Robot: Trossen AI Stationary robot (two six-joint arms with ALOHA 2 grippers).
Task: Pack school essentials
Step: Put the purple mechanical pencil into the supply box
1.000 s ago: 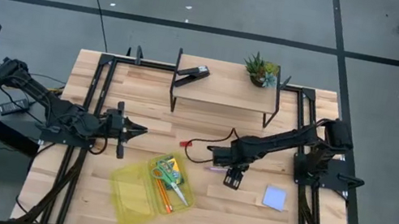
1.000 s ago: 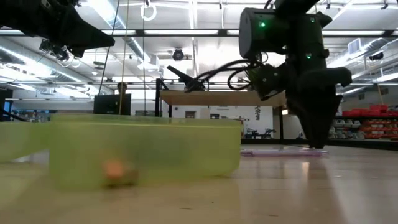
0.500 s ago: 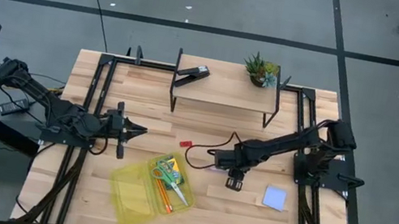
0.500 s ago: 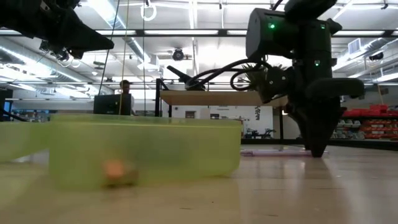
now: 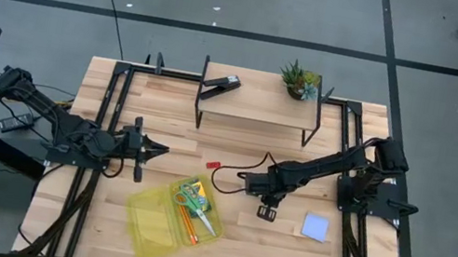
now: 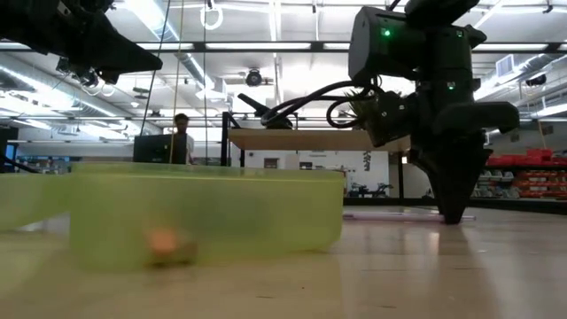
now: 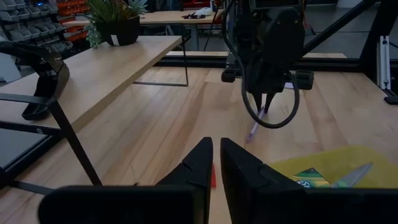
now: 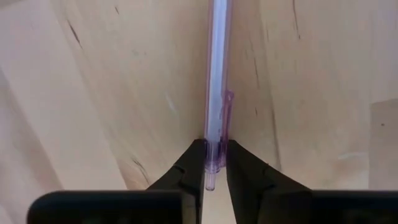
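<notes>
Right gripper (image 8: 211,163) down at the light wooden surface (image 5: 235,253), centre-right of the high view, clenched on the near end of the translucent purple pen (image 8: 216,93). Wrist view: both dark fingers (image 8: 189,165) pinch the barrel, pen runs straight away from gripper, lying flat on wood. High view: same gripper (image 5: 266,210) just right of frame centre, arm reaching in from right edge. Low view: gripper (image 6: 454,208) tip at the surface, right of frame; pen a thin pale line (image 6: 390,214) on the wood at its foot.

Left gripper (image 7: 216,163) slightly open, nothing between the fingers, hanging above the surface at centre-left of high view (image 5: 157,148), pointing toward the right arm.

Open yellow-green translucent plastic box (image 5: 149,209) lower centre of high view, lid folded out to lower left. Inside the right half: green-handled scissors (image 5: 190,199), orange pencil (image 5: 185,225), touching/overlapping. Low view: box wall (image 6: 204,213) fills left foreground, orange blur behind it.

Tiny red eraser (image 5: 212,164) on bare wood betw. left gripper and right gripper, apart from both. Pale blue square notepad (image 5: 315,227) lower right, near the right gripper, not touching.

Raised wooden shelf (image 5: 257,105) at top centre: black stapler (image 5: 220,86) on left part, small potted green plant (image 5: 300,81) on right end.

Low view background: a person (image 6: 181,124) standing far back, left of centre
</notes>
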